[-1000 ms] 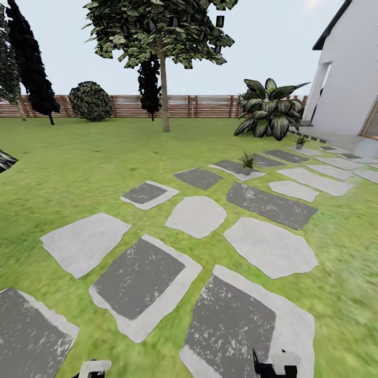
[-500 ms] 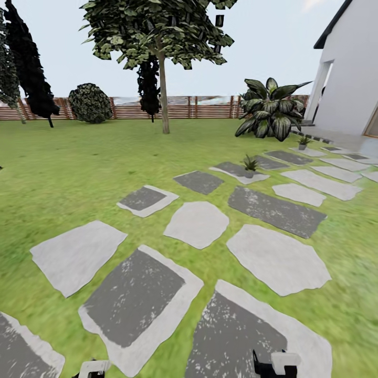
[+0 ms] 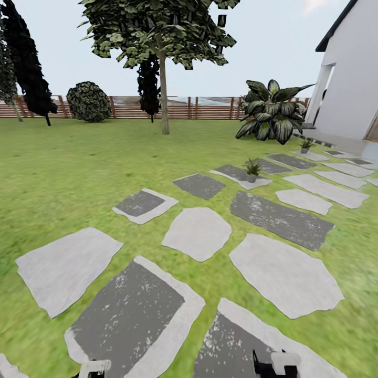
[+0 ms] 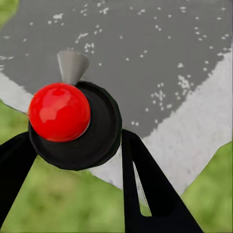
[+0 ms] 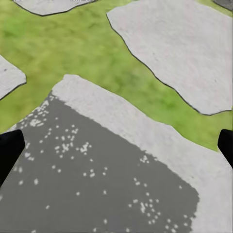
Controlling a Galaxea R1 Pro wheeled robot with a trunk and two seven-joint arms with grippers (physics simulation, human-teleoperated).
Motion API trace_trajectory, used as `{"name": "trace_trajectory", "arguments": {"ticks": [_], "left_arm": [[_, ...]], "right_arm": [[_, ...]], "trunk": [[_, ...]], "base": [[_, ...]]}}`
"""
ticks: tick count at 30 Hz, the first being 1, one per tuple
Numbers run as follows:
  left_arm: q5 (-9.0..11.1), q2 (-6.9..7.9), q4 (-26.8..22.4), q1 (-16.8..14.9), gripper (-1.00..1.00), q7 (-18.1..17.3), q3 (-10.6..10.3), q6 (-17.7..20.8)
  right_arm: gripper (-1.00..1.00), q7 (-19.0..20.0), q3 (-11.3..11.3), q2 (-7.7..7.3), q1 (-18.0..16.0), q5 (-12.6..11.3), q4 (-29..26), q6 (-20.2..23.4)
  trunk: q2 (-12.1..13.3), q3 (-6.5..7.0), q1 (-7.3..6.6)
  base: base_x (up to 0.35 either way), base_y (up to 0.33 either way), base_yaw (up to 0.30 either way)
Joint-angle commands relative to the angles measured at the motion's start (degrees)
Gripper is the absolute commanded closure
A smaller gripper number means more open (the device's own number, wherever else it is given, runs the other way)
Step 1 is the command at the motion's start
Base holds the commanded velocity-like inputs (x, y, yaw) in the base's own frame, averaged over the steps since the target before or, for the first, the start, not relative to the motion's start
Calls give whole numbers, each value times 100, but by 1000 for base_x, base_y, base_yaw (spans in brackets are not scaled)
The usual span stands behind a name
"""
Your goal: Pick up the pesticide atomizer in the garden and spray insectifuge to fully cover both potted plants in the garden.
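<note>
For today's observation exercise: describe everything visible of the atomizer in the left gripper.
In the left wrist view, the atomizer shows a glossy red ball on a round black top, with a grey cone-shaped nozzle beyond it. It sits between the black fingers of the left gripper, above a grey stepping stone.

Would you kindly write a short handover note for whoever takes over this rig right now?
Left gripper: jaws shut on the pesticide atomizer, a black body with a red knob and a grey nozzle.
Right gripper: jaws wide apart, nothing between them, over a stepping stone.
Potted plants: both ahead on the right, the nearer one on a stone, the farther one near the house.
Done: atomizer picked up.
Left: drive up the stone path to both plants and spray each fully; no spray visible on either.
</note>
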Motion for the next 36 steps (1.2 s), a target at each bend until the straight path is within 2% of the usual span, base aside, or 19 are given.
{"name": "trace_trajectory", "arguments": {"ticks": [1,36], "left_arm": [[-58,-2,4,-4,100,-29,50,-20],[-58,-2,4,-4,100,-31,49,-20]], "right_arm": [[-100,-40,1,0,-3,52,4,-8],[-100,-40,1,0,-3,52,4,-8]], "trunk": [[-2,-5,3],[-2,-5,3]], "base": [[340,0,0],[340,0,0]]}}
